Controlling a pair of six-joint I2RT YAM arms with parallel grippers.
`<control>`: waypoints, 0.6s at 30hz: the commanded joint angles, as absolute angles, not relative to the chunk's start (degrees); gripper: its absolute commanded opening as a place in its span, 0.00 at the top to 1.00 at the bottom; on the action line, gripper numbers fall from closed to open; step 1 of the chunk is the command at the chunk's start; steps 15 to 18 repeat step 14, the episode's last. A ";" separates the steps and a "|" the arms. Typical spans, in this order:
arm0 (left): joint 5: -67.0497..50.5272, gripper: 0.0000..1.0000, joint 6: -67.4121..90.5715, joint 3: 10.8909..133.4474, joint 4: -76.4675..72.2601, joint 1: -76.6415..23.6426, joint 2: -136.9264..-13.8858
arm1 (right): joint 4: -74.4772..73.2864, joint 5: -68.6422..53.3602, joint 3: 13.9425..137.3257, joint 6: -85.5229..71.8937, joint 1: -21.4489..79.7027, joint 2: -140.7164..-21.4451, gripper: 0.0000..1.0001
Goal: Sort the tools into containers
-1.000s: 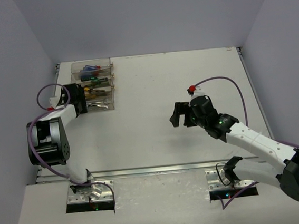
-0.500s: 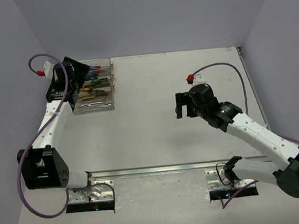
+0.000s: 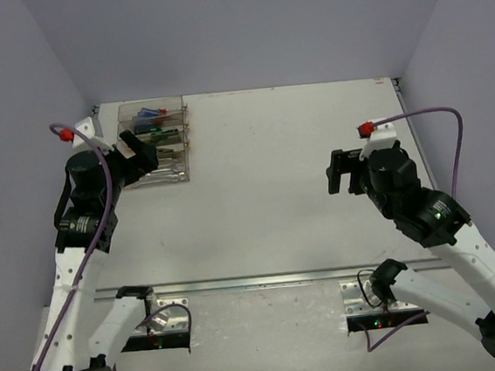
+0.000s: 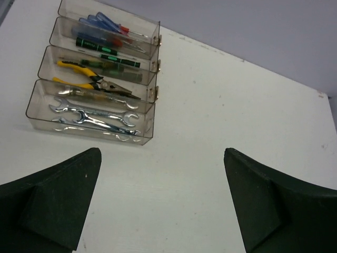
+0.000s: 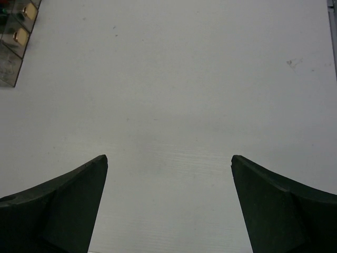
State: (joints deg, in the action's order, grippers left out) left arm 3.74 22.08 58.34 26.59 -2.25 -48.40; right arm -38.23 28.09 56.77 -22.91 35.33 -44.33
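At far left, the left gripper [image 3: 142,152] hangs wide open and empty, near the containers [image 4: 89,132] (four clear bins in a stepped row at the table's [image 3: 272,166] far-left corner). From its wrist camera, the bins lie ahead and to the left. The nearest holds wrenches [image 4: 95,113], the next pliers [image 4: 84,81], with screwdrivers [image 4: 102,47] beyond, all lengthwise along the bins. No loose tool shows. At right, the right gripper [image 3: 343,172] is equally wide open, empty and well apart from the bins.

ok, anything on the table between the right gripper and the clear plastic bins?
Nothing: bare white table between right gripper and clear plastic bins, per top view.
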 commanded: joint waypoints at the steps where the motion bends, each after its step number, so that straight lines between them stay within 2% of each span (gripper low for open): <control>1: 4.13 0.00 15.27 50.67 24.68 -2.76 -38.75 | -39.48 33.83 53.12 -21.14 34.98 -39.47 0.01; 7: 2.18 0.00 14.69 43.33 20.37 -3.85 -36.89 | -39.02 33.74 44.92 -21.96 34.91 -33.03 0.01; 18: 3.32 0.00 13.97 41.31 19.72 -4.71 -34.66 | -38.31 35.87 43.01 -22.41 34.98 -32.16 0.01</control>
